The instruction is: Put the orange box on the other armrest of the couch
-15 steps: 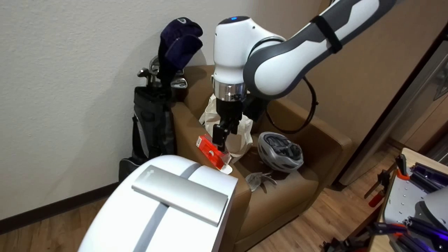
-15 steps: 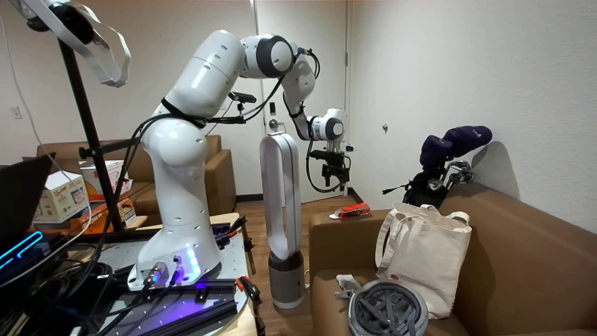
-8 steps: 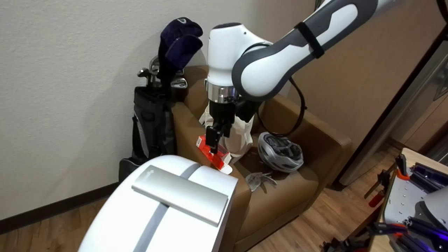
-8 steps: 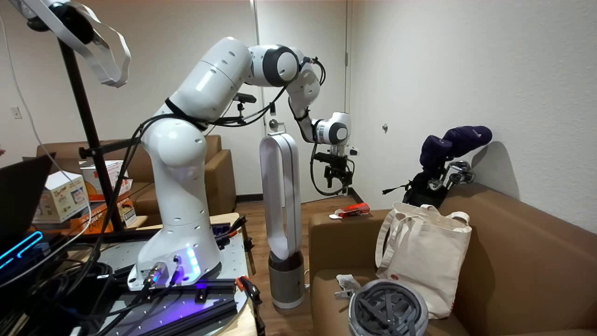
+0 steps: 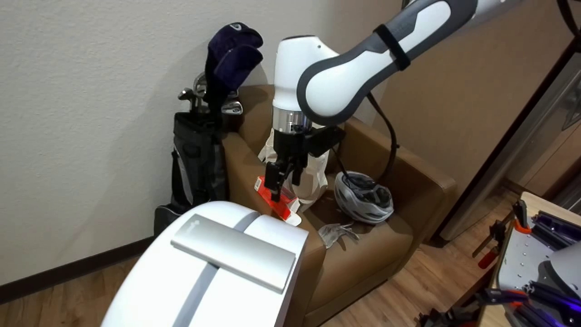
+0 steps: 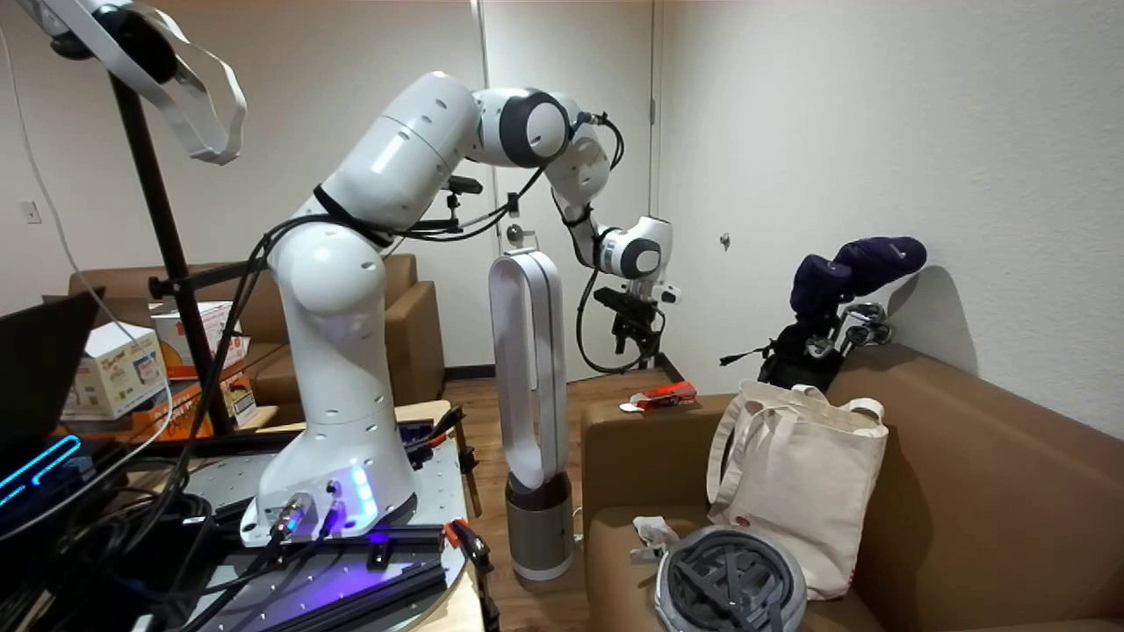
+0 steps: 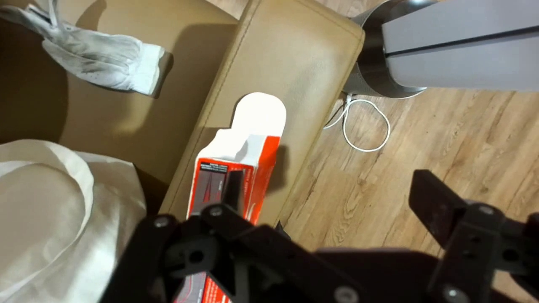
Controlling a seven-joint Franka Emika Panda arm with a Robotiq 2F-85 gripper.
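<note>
- So the orange box (image 6: 665, 397) is lying on the left armrest (image 7: 294, 63) of the couch (image 5: 358, 268), with a white flap (image 7: 260, 113) sticking out at one end.
- Gripper (image 7: 330, 189) is spread wide with nothing in it. It hangs above that same armrest, and an exterior view shows a gap under it, so it doesn't look like it's touching anything.
- Step in hand looks like lining up for the pick. Nothing's grabbed, so the carry part hasn't started.
- Catch: in the wrist view the left finger covers part of the box while the right one is out over the floor (image 7: 358, 189). The box isn't really between them.
- Next move probably calls for a shift left, toward the tote bag (image 6: 795, 483), until the fingers straddle the box, then down and a gentle squeeze. Thin carton, likely crushes easily.
- After that, it'd need lifting past the bag and the helmet (image 5: 363, 202) to the other armrest (image 5: 422, 179), over on the right.
</note>
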